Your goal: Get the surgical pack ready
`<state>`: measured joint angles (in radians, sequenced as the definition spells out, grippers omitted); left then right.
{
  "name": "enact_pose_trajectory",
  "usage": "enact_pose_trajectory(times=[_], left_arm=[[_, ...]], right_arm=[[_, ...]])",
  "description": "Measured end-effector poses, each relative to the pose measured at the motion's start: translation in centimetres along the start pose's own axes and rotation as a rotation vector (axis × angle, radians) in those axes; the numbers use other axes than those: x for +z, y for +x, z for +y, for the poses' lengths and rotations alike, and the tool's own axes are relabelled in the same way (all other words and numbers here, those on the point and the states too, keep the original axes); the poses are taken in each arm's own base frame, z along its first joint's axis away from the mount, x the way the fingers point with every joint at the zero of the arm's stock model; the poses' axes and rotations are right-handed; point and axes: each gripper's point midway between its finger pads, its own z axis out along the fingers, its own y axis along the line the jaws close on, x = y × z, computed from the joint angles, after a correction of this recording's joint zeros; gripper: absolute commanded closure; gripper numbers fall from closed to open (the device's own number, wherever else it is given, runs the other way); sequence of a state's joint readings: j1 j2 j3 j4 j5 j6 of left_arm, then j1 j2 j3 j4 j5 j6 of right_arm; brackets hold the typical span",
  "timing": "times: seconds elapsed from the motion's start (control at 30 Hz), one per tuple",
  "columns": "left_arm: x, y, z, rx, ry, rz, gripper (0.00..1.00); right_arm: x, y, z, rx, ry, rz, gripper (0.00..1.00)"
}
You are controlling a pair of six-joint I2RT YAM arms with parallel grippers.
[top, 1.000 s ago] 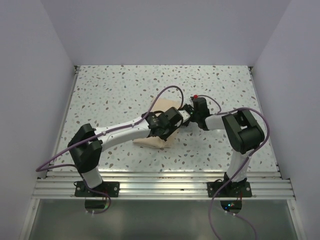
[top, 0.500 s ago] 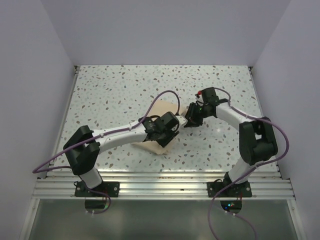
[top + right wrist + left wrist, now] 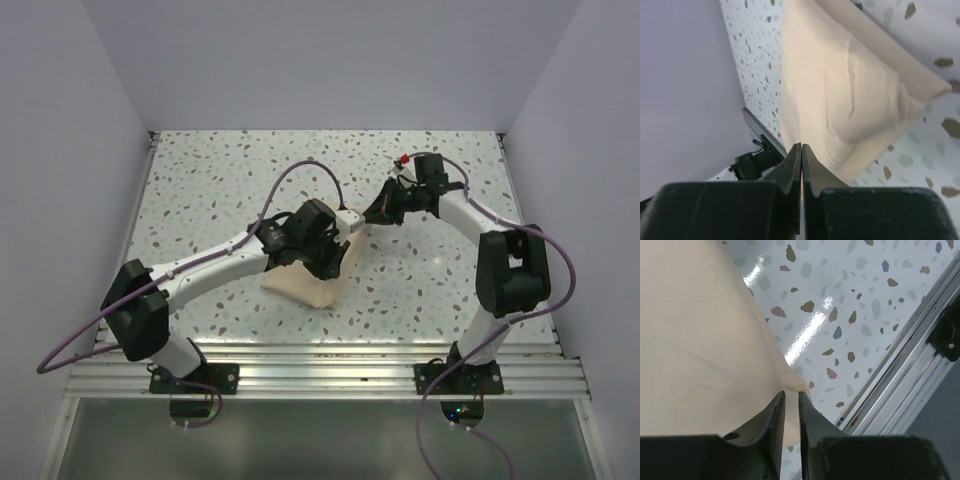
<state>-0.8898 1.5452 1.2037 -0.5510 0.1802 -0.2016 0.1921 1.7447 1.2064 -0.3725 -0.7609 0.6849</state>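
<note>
Item under inspection: small tan-beige cloth bundle [image 3: 298, 285], lying on the speckled white table [image 3: 220, 180] left of centre, toward the near edge. The wrap is closed, so its contents are not visible.

Left gripper [image 3: 792, 392]: positioned over the bundle's right side. Its wrist view shows the jaws a narrow slit apart, with a corner of the cloth meeting the tips. Whether that corner is actually pinched cannot be determined. The silver aluminium rail [image 3: 900, 355] at the table's near edge runs just past the corner.

Right gripper [image 3: 801, 146]: jaws fully together, nothing between them. It is held above the table beyond the bundle's far right corner, not touching the cloth.

Changes against the frame one second earlier:
- The right arm was then folded, with its gripper close beside the left one at the bundle. It is now stretched out and drawn back toward the far side of the table.
- The left arm has swung its shoulder leftward, and its gripper now sits a little higher.
- The bundle remains in roughly the same place.
</note>
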Motion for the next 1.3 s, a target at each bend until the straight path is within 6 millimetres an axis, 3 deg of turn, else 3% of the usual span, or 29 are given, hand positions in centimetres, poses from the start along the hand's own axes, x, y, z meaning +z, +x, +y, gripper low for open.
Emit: enact_pose_trajectory(times=[0.1, 0.23, 0.33, 0.43, 0.53, 0.67, 0.77, 0.83, 0.93, 1.07, 1.2, 1.3], left_arm=[[0.5, -0.6, 0.2, -0.019, 0.037, -0.015, 0.85], [3.5, 0.0, -0.5, -0.032, 0.119, 0.018, 0.92], [6.3, 2.7, -0.7, -0.07, 0.171, 0.082, 0.93], [7.6, 6.1, -0.6, -0.115, 0.196, 0.138, 0.93], [7.8, 7.9, -0.4, -0.146, 0.206, 0.166, 0.94], [7.0, 7.5, -0.4, -0.149, 0.207, 0.156, 0.92], [5.2, 6.4, -0.9, -0.143, 0.205, 0.141, 0.86], [3.7, 4.5, -1.4, -0.128, 0.212, 0.102, 0.82], [2.1, 1.0, -2.0, -0.104, 0.231, 0.014, 0.85], [2.7, -2.2, -1.8, -0.106, 0.262, -0.052, 0.86], [6.5, -0.4, -0.8, -0.152, 0.277, 0.008, 0.91], [9.1, 4.3, 0.3, -0.207, 0.262, 0.124, 0.93]], right_arm=[[1.4, -2.0, 1.1, -0.008, -0.067, 0.002, 1.0], [3.4, -2.3, -0.5, 0.022, -0.083, 0.035, 1.0], [4.6, -1.4, -3.2, 0.056, -0.071, 0.06, 1.0], [5.1, 0.1, -6.4, 0.122, -0.061, 0.108, 1.0], [4.8, 0.3, -6.6, 0.146, -0.114, 0.148, 1.0], [4.5, -0.5, -6.4, 0.11, -0.089, 0.136, 1.0], [3.8, -1.9, -5.6, 0.053, -0.048, 0.107, 1.0], [2.7, -2.5, -4.1, 0.008, -0.045, 0.08, 1.0], [0.7, -2.2, -1.5, -0.054, -0.079, 0.041, 1.0], [0.5, 0.2, -0.1, -0.099, -0.119, 0.062, 1.0], [3.0, 2.7, -3.4, -0.036, -0.083, 0.141, 1.0], [4.9, 3.7, -6.7, 0.053, -0.042, 0.195, 1.0]])
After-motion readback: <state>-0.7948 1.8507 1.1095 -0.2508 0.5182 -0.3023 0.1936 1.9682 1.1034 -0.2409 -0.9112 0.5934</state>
